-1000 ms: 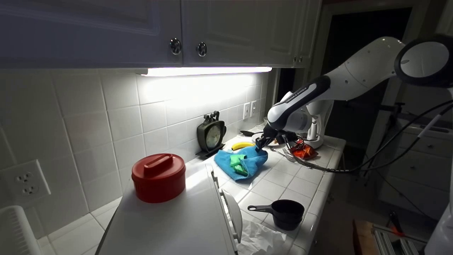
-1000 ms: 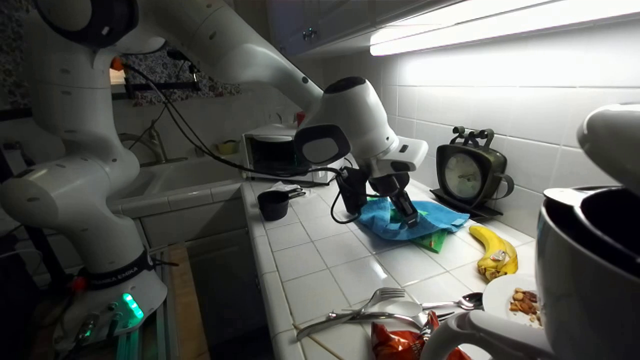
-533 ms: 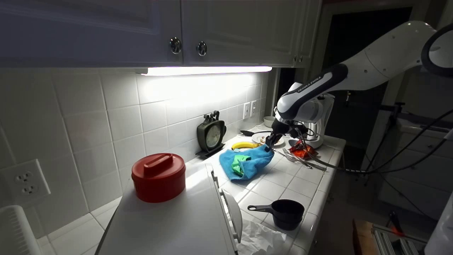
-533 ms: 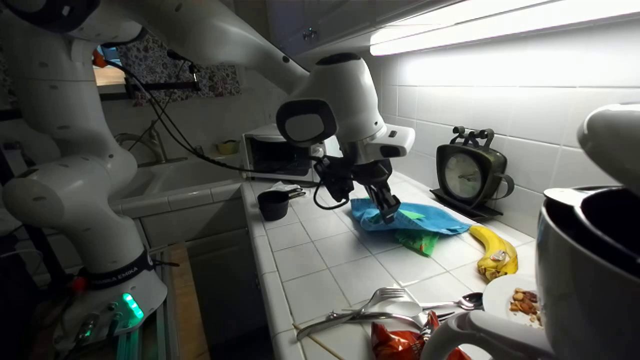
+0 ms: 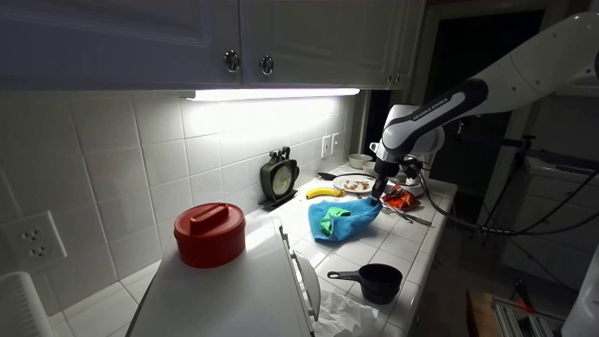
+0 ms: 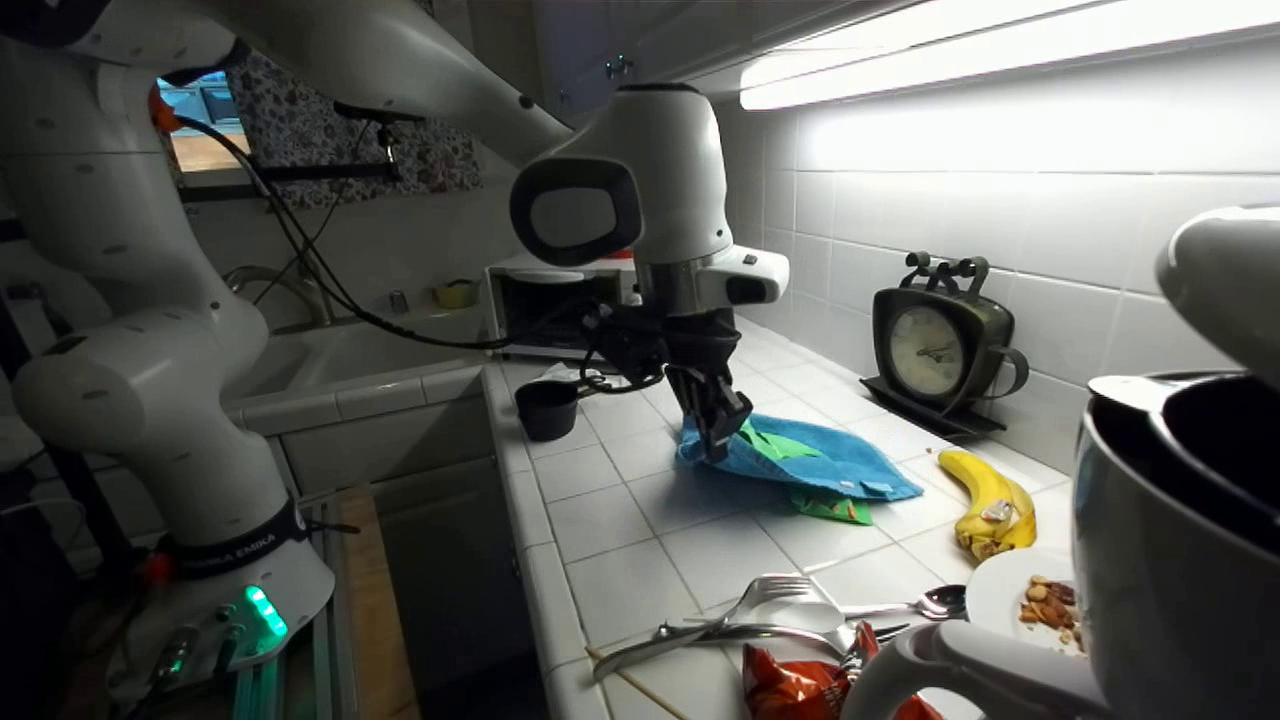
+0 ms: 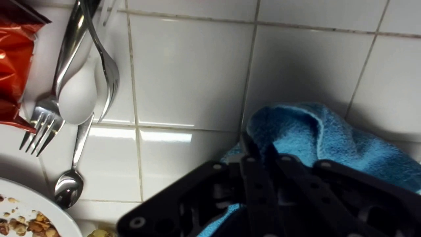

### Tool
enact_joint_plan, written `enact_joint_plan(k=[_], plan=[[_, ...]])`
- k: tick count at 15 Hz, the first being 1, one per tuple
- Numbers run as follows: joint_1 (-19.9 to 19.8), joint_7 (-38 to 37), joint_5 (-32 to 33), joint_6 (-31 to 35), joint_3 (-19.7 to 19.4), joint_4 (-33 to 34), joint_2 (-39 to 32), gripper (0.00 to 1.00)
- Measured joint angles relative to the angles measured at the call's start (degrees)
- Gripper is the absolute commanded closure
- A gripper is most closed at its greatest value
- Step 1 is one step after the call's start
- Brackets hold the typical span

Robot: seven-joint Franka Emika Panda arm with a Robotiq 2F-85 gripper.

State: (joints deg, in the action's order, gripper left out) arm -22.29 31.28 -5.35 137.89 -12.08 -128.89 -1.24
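Tiled in white, the counter [image 5: 402, 241] stretches beneath dim cabinets [image 5: 323, 42] in an exterior view, lit by a strip light [image 5: 276, 94]. Fingertips together, the gripper [image 5: 375, 200] is clamped on an edge of the blue cloth [image 5: 358, 225], which rises to a peak there and lies crumpled on the counter elsewhere. A banana [image 5: 323, 192] rests just beyond it, near a white plate [image 5: 338, 184] of nuts [image 5: 358, 186]; a black measuring cup [image 5: 380, 281] stands well apart.

In an exterior view the fingers [image 6: 718, 425] point steeply down into one end of the blue cloth. Pale green material [image 6: 785, 440] sits among the folds on top, and a shinier green packet [image 6: 835, 508] pokes out from beneath; whether they are one piece cannot be told. A clock [image 6: 925, 350] stands by the wall [image 6: 1080, 215].

In the wrist view the dark fingers lie side by side with a blue fold bunched at their tips; shadow hides how deep the bite is. A fork [image 7: 111, 70], a white spoon [image 7: 78, 97] and a red packet [image 7: 14, 62] lie well apart from them. Judging by its fuzzy nap, the blue cloth should be soft, limp and light, neither fragile nor slippery, so a narrow pinch ought to be enough. A doubled edge or thick fold looks the best place to take hold; the flat parts against the counter offer less to pinch.
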Motion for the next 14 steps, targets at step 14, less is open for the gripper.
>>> enact_joint_plan(k=[14], plan=[[5.73,3.36,6.91,-1.42,-2.6,-2.07,4.86,0.95]])
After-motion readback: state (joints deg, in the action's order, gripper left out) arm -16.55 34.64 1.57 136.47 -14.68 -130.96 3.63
